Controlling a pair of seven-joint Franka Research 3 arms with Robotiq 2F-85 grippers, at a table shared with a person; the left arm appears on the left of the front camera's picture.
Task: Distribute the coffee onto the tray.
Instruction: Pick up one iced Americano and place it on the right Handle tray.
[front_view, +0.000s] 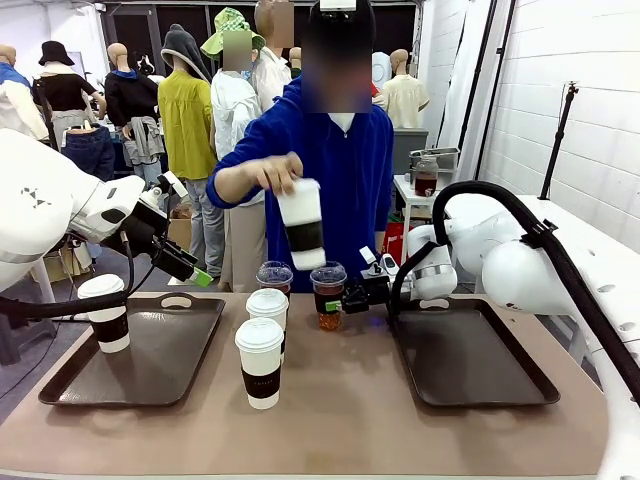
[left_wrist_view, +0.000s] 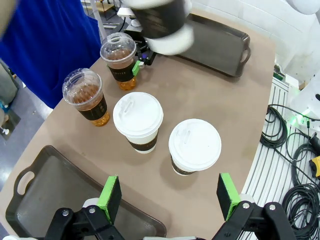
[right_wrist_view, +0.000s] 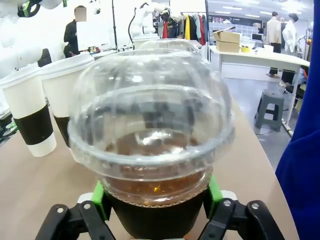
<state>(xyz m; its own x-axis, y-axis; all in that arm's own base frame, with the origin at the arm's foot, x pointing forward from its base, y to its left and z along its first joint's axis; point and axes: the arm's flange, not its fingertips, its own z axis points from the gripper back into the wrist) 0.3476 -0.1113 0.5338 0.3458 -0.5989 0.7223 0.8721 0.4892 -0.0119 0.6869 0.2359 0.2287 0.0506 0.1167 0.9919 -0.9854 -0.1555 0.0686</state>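
My right gripper (front_view: 345, 298) is shut on a clear dome-lidded cup of dark coffee (front_view: 328, 293), its green pads (right_wrist_view: 215, 194) pressed on both sides of the cup's dark sleeve (right_wrist_view: 150, 220). A second clear cup (front_view: 274, 277) stands just to its left. Two white lidded paper cups (front_view: 267, 308) (front_view: 260, 362) stand in the middle of the table. Another white cup (front_view: 105, 312) stands on the left tray (front_view: 150, 375). The person holds a white cup (front_view: 302, 225) tilted in the air. My left gripper (front_view: 190, 265) hangs open above the left tray's far edge, nothing between its pads (left_wrist_view: 109, 197).
The right tray (front_view: 470, 360) lies bare beside my right arm. From the left wrist, the white cups (left_wrist_view: 138, 117) (left_wrist_view: 195, 145) sit close together ahead of the gripper. Cables (left_wrist_view: 290, 135) lie off the table's edge. The person stands at the far side.
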